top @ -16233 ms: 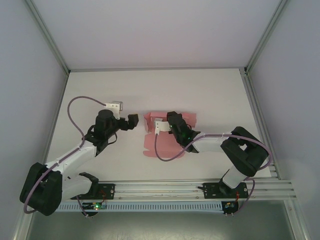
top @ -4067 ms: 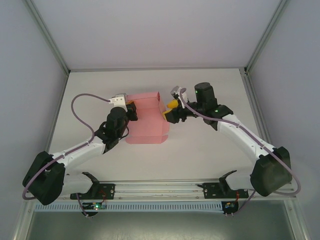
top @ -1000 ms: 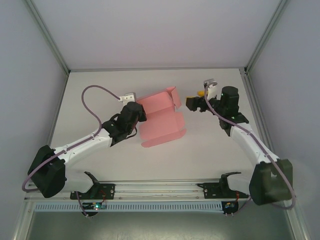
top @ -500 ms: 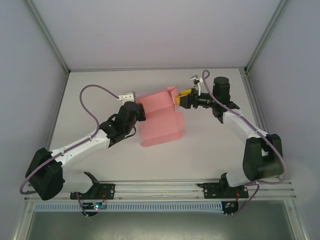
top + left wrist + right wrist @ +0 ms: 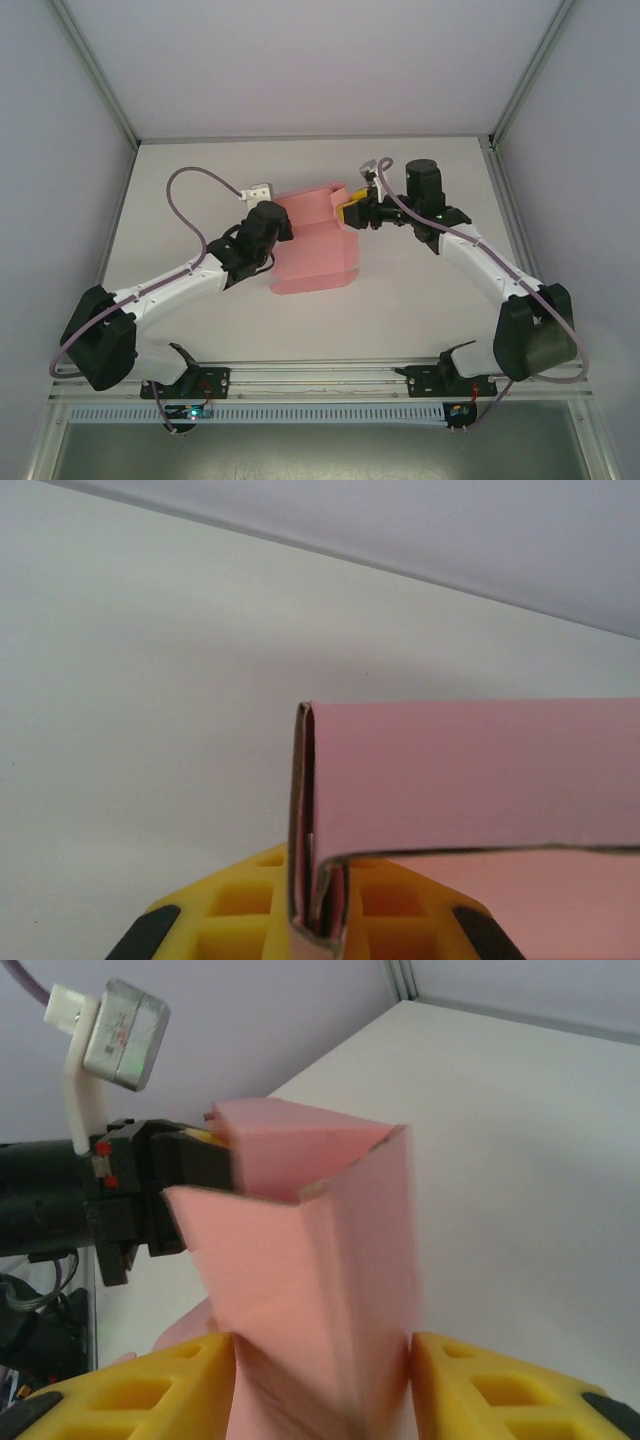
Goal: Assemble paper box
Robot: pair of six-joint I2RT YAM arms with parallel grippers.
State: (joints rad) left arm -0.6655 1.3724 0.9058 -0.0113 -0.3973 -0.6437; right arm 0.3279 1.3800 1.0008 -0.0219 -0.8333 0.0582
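Our main worry here is the box getting crushed or torn. It's thin pink card, half folded, and it's pinched only at its left end. If the two arms pull apart or twist against each other, the card will probably crease in the wrong place or slip out of a grip. A hard squeeze on the right would flatten the raised wall rather than fold it along its crease.

The box sits mid-table between the grippers. Its near panel looks to lie flat, and its far part is folded up.

The left gripper is clamped on the box's left edge. In the left wrist view, the doubled card edge is nipped right between the gripper's yellow fingers.

The right gripper is at the far-right corner. In its wrist view, the pads sit on either side of the upright folded section and look to touch it on both sides. We wouldn't call that a grip, though, as the gripper is still part open.

The left arm stretches diagonally from the near-left base toward the far right. The right arm runs far from its near-right base, then bends at the wrist so the gripper points left at the box.
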